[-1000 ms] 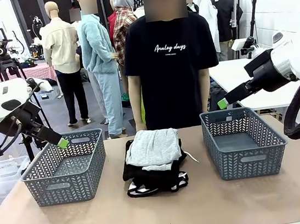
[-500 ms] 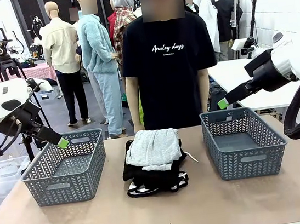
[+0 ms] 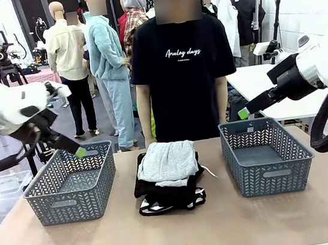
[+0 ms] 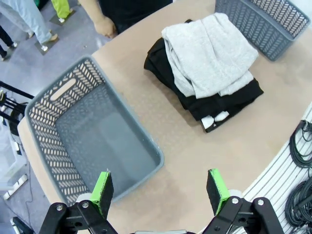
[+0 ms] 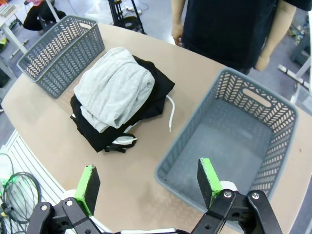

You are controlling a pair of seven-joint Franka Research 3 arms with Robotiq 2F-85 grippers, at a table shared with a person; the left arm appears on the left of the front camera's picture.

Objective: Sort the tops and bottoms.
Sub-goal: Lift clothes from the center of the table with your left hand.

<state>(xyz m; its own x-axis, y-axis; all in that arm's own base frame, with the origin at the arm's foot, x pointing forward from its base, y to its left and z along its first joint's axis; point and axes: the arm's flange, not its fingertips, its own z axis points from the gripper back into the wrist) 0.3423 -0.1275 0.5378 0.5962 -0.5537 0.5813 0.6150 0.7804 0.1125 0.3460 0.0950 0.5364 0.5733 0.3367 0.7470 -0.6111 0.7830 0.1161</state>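
A folded pile lies mid-table between two baskets. On top is the light grey knit top [image 3: 168, 160], also seen from the left wrist [image 4: 209, 51] and the right wrist [image 5: 114, 87]. Under it lie the black bottoms [image 3: 161, 194] [image 4: 222, 100] [image 5: 156, 95], with a black-and-white garment [image 3: 154, 207] at the base. My left gripper [image 3: 78, 152] hangs open above the left basket's far rim; in its own view [image 4: 159, 190] nothing is between the pads. My right gripper [image 3: 244, 113] hovers open above the right basket's far-left corner, empty in its own view [image 5: 147, 184].
A grey lattice basket [image 3: 73, 210] [image 4: 44, 122] stands left of the pile and another [image 3: 274, 180] [image 5: 273, 105] right of it, both empty. A person in a black T-shirt [image 3: 182, 66] stands at the far edge, hands down. A white drawstring [image 5: 170, 114] trails from the pile.
My left arm has swung a little to the right, toward the table's middle, still open. The right arm and the pile have not moved.
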